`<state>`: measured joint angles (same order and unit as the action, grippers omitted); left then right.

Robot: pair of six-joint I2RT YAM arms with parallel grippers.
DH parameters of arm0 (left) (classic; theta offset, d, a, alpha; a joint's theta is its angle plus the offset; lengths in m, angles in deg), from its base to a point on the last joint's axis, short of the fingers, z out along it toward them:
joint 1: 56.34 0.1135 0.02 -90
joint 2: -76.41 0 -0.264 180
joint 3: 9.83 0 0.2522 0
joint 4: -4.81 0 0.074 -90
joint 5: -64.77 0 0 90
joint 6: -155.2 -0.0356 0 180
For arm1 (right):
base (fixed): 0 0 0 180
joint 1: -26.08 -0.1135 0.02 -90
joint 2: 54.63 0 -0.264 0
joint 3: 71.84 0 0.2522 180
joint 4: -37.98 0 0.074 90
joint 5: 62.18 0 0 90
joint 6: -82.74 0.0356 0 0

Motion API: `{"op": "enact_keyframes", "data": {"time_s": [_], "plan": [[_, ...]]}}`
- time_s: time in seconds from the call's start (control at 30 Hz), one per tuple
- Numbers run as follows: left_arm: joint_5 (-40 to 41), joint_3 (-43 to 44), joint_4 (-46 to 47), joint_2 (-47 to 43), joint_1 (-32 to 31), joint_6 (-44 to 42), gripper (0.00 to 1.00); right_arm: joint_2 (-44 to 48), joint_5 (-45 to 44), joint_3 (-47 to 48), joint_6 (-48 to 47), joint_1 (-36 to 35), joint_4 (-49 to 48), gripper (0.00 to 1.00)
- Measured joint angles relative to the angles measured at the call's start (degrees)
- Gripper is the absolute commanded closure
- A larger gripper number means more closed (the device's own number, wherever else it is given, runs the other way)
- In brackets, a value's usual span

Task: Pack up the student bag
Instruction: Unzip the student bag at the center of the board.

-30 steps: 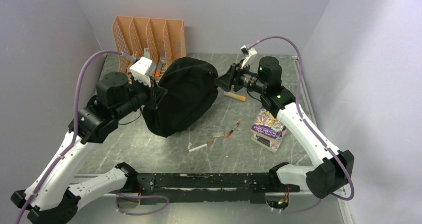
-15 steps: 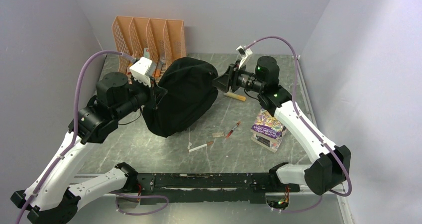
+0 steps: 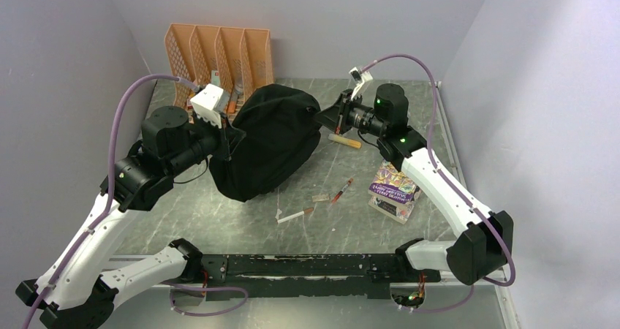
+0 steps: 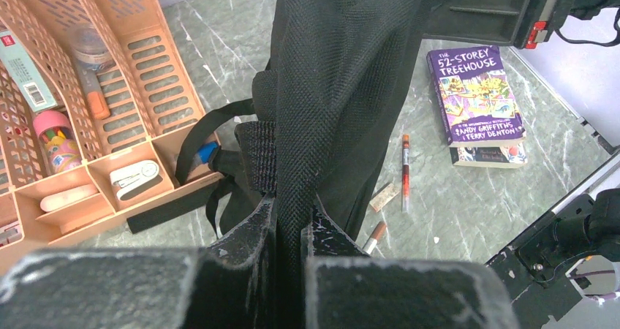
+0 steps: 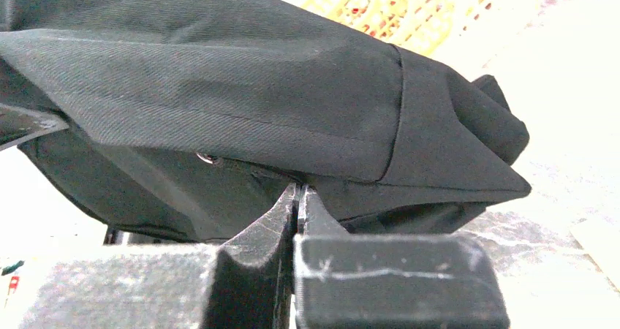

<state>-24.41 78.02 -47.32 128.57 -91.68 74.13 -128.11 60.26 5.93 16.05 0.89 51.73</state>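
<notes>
The student bag [image 3: 270, 139] is a large black fabric backpack, held up off the table between both arms. My left gripper [image 3: 232, 140] is shut on a fold of its woven fabric [image 4: 343, 88], which runs up between the fingers [image 4: 289, 223]. My right gripper [image 3: 325, 118] is at the bag's far right side. In the right wrist view its jaws [image 5: 298, 191] are shut tip to tip, right against a seam under the bag's overhanging flap [image 5: 219, 88]. Whether anything thin is pinched there does not show.
An orange mesh desk organiser [image 3: 219, 51] with stationery stands at the back left. On the table lie a purple book [image 3: 393, 190], a red pen [image 3: 341, 191], a white and brown pen [image 3: 296, 215], a small eraser [image 3: 320, 197] and a yellow stick [image 3: 345, 141].
The right gripper stayed at the bag's edge and its jaws went from open to shut. The left arm and the bag stayed put.
</notes>
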Motion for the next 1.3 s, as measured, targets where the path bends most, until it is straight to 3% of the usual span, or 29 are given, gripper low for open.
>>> {"op": "enact_keyframes", "data": {"time_s": [0.5, 0.63, 0.77, 0.9, 1.0, 1.07, 1.3], "plan": [[0.0, -0.02, -0.02, 0.13, -0.02, -0.02, 0.95, 0.33, -10.73, -0.07, -1.22, -0.39, 6.19, 1.0], [0.26, -0.02, -0.02, 0.13, -0.02, -0.02, 0.95, 0.44, -8.98, -0.2, -1.95, -0.33, 6.16, 1.0], [0.39, -0.02, 0.0, 0.13, -0.02, -0.07, 0.93, 1.27, -1.46, -1.22, -2.75, 0.02, 4.13, 1.0], [0.39, -0.02, 0.2, 0.46, -0.02, -0.15, 0.75, 2.64, 6.16, -1.86, -2.43, 0.0, 0.59, 1.0], [0.37, 0.02, 0.85, 1.05, 0.0, -0.63, 0.49, 3.56, 9.42, -1.86, -2.23, 0.0, -1.05, 1.0], [0.42, 0.24, 1.01, 1.53, 0.0, -0.94, 0.38, 3.82, 10.71, -1.86, -2.08, 0.0, -1.55, 1.0], [0.52, 3.65, 1.6, 3.58, 0.0, -3.28, 0.31, 3.96, 12.59, -1.86, -1.27, 0.0, -2.62, 1.0]]}}
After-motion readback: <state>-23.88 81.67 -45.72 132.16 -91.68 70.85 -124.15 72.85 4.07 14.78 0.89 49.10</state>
